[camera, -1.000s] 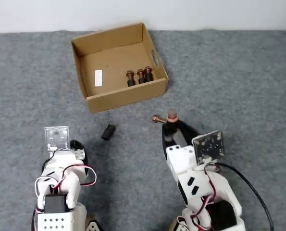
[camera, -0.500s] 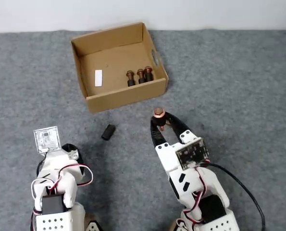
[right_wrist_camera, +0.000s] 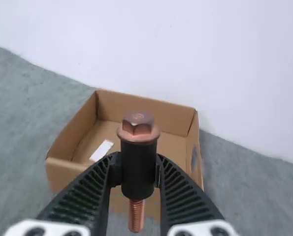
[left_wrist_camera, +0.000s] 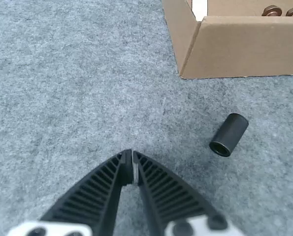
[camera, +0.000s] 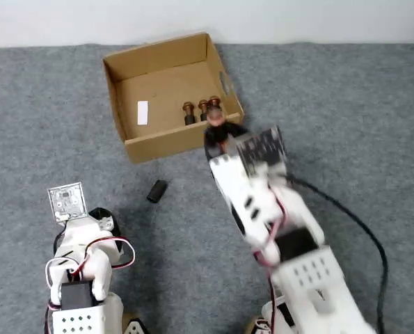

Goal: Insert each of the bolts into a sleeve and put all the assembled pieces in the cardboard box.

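Change: the right gripper (camera: 217,136) has been raised a little higher and carried, with its load, up to the near wall of the box (camera: 179,142). The left arm has been kept where it was half a second ago.
Right gripper: its jaws are pinched on the black sleeve of an assembled piece (right_wrist_camera: 138,147). The piece is held upright in the air in front of the box, copper head on top and thread sticking out below.
Left gripper (left_wrist_camera: 132,164): its jaws are pressed together with nothing between them. It is held low over the mat, near the loose sleeve (camera: 157,191) but apart from it.
Loose sleeve: it is laid on its side on the mat between the box and the left gripper.
Box: three pieces (camera: 202,110) are stood in a row against its near wall, heads up.
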Controlling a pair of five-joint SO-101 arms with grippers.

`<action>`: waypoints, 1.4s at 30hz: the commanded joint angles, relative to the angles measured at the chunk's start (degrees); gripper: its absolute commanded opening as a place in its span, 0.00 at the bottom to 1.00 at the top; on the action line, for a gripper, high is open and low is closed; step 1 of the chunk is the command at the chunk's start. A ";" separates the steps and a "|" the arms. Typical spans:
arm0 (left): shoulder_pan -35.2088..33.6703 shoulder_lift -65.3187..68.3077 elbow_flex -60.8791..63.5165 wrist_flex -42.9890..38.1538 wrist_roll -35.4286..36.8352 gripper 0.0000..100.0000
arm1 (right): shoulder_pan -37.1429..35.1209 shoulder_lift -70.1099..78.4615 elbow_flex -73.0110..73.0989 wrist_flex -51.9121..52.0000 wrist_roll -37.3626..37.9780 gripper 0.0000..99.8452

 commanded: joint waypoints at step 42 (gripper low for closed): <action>-0.44 -0.26 -0.31 0.09 0.53 0.01 | 1.71 52.97 -56.00 24.40 -0.88 0.01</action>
